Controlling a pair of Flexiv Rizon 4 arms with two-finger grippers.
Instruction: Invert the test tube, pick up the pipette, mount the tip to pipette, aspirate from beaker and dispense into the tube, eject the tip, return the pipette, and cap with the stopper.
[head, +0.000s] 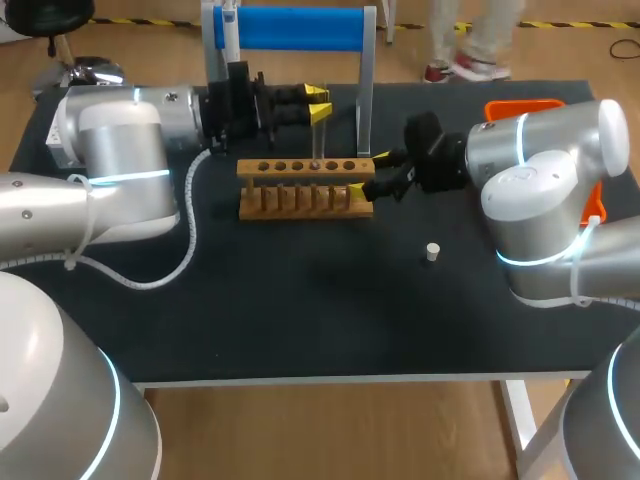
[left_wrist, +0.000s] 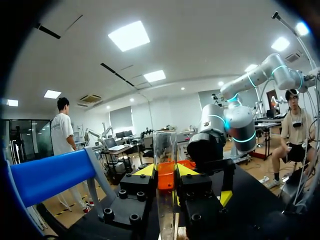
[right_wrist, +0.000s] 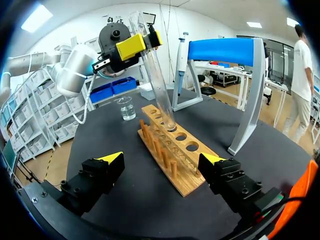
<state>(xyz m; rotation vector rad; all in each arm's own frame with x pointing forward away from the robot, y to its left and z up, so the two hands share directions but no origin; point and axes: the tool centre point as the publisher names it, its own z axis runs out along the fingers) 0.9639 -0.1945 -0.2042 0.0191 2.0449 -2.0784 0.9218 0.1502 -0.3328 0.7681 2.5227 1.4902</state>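
my left gripper (left_wrist: 165, 172) is closed on a clear glass test tube (right_wrist: 155, 75), a yellow-tipped finger pressing on each side near its upper part. the tube's long axis runs nearly straight up and down. its open mouth points up and its rounded closed end points down. the lower end sits at the mouth of a middle hole in the wooden test tube rack (head: 305, 185); i cannot tell whether it is seated inside. the tube looks empty.

the rack lies lengthwise across the middle of the black tabletop (head: 300, 310), with a row of round holes along its top. my right gripper (head: 385, 174) is at the rack's right end, its fingers spread wide, one to each side of the end and holding nothing.

behind the rack stands a frame with a blue bar (head: 295, 28), and the pipette (right_wrist: 182, 50) hangs upright from it. a small glass beaker (right_wrist: 127, 108) stands beyond the rack's far end and seems to hold clear liquid. a small white stopper (head: 432, 251) stands alone on the tabletop, in front of the right gripper and well apart from the rack.
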